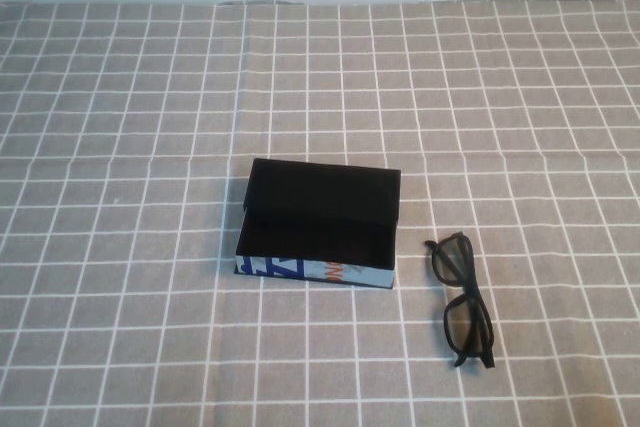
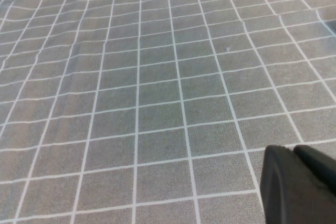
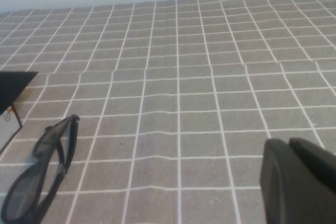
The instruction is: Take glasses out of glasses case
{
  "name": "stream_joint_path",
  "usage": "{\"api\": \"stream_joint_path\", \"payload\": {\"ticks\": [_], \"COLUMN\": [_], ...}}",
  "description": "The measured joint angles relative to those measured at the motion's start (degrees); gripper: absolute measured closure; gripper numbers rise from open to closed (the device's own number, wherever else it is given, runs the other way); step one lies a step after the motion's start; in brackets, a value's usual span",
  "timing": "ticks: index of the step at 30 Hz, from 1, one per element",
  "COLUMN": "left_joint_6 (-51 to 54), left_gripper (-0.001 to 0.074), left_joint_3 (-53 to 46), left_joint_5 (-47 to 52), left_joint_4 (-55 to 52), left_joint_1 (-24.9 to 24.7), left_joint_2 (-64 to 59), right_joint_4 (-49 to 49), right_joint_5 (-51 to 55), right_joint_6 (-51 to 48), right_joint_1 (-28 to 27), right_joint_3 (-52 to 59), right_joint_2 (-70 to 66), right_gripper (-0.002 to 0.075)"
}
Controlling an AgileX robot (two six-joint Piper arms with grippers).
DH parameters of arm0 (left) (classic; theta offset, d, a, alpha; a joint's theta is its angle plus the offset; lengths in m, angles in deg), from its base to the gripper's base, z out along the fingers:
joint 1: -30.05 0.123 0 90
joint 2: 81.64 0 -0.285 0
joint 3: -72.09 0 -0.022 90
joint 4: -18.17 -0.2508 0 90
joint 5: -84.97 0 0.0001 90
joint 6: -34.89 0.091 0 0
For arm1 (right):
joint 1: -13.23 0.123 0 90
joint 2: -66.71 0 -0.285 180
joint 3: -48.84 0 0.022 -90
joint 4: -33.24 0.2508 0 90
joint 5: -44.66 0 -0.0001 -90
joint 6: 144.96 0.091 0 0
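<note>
Across checked grey tablecloth (image 1: pixel 120 97), far left: left gripper (image 2: pixel 302 184) out of high view, parked low over bare cloth in own wrist view; two dark fingers pressed together, clenched on nothing. Centre of table: glasses case (image 1: pixel 318 225), lid flipped up at back, black interior apparently empty, printed light blue front facing robot. Just right of case, apart from it: glasses (image 1: pixel 462 299) already out, flat on cloth, arms folded, frame running roughly away-to-near. Further right: right gripper (image 3: pixel 299 179) also absent from high view, hovering above cloth near the glasses; fingers together, closed, holding nothing. Handling, as judgement: glasses light, thin plastic, stiff but snappable at arms and hinges; lenses smooth, slippery, easily smudged. Best hold across bridge or thick top rim, gently, not on lenses or arms. Case rigid, light, likely to slide on cloth if nudged. Task looks done as things lie. Views compared: high view alone gives case interior and full layout, no arms at all; right wrist view gives glasses close up (image 3: pixel 42 174) plus one case corner (image 3: pixel 13 90); left wrist view mostly cloth, with a bit of the case at right edge.
</note>
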Motion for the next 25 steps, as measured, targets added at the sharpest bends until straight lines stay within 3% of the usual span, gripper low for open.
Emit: {"api": "stream_joint_path", "payload": {"ticks": [6, 25], "left_joint_6": [0.0, 0.0], "left_gripper": [0.0739, 0.0739], "left_joint_3": [0.0, 0.0], "left_joint_5": [0.0, 0.0], "left_joint_4": [0.0, 0.0], "left_joint_1": [0.0, 0.0], "left_joint_2": [0.0, 0.0], "right_joint_4": [10.82, 12.96], "right_joint_5": [3.87, 4.39], "right_joint_6": [-15.79, -17.57], "right_joint_1": [0.0, 0.0], "right_joint_3": [0.0, 0.0], "right_joint_2": [0.0, 0.0], "right_gripper": [0.0743, 0.0743]}}
